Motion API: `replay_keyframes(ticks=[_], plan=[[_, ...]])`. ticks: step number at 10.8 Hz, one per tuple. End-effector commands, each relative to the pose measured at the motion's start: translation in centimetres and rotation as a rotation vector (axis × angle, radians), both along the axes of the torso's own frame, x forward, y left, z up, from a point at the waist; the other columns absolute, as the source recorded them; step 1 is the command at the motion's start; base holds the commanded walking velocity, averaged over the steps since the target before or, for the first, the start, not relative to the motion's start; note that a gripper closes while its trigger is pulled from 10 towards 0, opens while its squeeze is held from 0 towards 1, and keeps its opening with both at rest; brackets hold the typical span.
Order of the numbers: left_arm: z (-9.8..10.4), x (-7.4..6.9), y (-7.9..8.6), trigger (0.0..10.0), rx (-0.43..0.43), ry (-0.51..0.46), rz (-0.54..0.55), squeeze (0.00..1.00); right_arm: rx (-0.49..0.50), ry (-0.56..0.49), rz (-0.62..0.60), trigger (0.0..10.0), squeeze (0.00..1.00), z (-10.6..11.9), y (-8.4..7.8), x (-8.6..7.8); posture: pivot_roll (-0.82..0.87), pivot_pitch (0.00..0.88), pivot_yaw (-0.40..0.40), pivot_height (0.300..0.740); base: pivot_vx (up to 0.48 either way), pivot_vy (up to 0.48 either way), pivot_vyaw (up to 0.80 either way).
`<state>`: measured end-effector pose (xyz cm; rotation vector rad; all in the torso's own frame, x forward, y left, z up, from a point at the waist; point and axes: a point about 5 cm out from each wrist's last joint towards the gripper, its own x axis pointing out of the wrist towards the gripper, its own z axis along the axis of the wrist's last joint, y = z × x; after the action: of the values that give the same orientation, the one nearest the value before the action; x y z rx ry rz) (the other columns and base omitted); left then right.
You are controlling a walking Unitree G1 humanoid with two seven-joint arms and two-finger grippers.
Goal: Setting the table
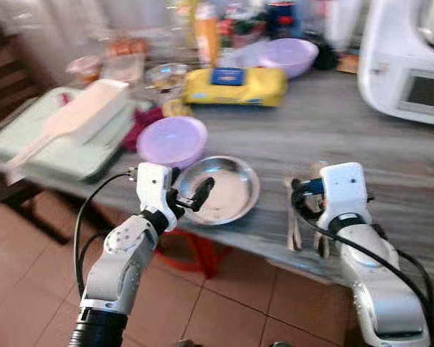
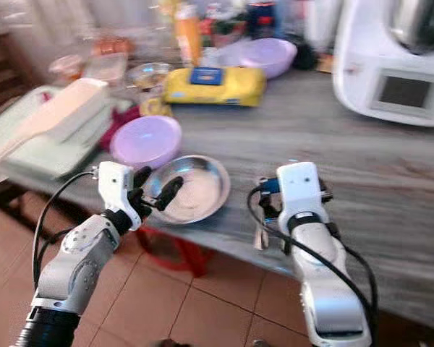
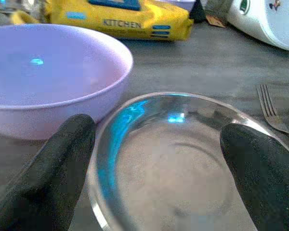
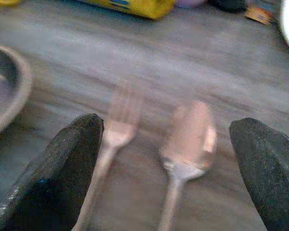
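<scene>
You are at the step of arranging one place setting near the front edge of the table (image 1: 362, 144), and I take the steel plate (image 1: 218, 189) as the landmark for all places.

Your left claw (image 1: 189, 195) hovers at the near left rim of the plate, with its fingers wide open on both sides of the rim and holding nothing. Your right claw (image 4: 168, 159) is to the right of the plate, also wide open and empty, with the fork (image 4: 113, 144) and the spoon (image 4: 185, 149) lying between its fingers. The fork is nearer to the plate and the spoon lies just beside it on the far side from the plate.

I judge that the next move is a grasp. For the left claw, it means to close on the thin rim. For the right claw, it means to go down on one handle only, and this needs care because both handles lie flat and close together.

The plate is round, shallow and shiny metal, so it can slip. The lilac bowl (image 1: 172, 140) just behind the plate looks like matt plastic, with a thick rounded edge. The table has a grey wood grain. Behind the bowl lies a yellow pack (image 1: 235, 85), soft and wrapped in foil.
</scene>
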<state>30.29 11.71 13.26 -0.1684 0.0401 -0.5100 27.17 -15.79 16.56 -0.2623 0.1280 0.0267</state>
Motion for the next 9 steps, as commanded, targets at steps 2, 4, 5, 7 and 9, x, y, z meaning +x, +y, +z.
replay_keyframes(ticks=[2, 4, 5, 7, 9], plan=[[-0.04, 0.03, 0.41, 10.0, 0.017, 0.003, 0.007, 0.00, 0.005, -0.006, 0.009, 10.0, 0.00, -0.03, 0.24, 0.08, -0.14, 0.103, 0.128, 0.740, -0.266, 0.000, 0.00], [-0.03, 0.07, 0.41, 10.0, 0.022, 0.001, 0.004, 0.00, 0.006, -0.008, 0.008, 10.0, 0.00, -0.01, 0.24, 0.20, -0.14, 0.101, 0.127, 0.740, -0.277, 0.000, 0.00], [-0.07, 0.00, 0.40, 10.0, 0.024, 0.001, 0.000, 0.00, 0.009, -0.009, 0.004, 10.0, 0.00, -0.03, 0.16, 0.27, -0.14, 0.101, 0.126, 0.740, -0.292, 0.000, 0.00], [-0.10, 0.00, 0.45, 10.0, 0.029, 0.002, 0.000, 0.00, 0.013, -0.010, 0.004, 10.0, 0.00, -0.05, 0.22, 0.33, -0.14, 0.098, 0.127, 0.740, -0.298, 0.000, 0.00], [-0.13, 0.02, 0.53, 10.0, 0.034, 0.002, -0.002, 0.00, 0.020, -0.012, -0.003, 10.0, 0.00, -0.03, 0.22, 0.45, -0.14, 0.095, 0.129, 0.740, -0.304, 0.000, 0.00]])
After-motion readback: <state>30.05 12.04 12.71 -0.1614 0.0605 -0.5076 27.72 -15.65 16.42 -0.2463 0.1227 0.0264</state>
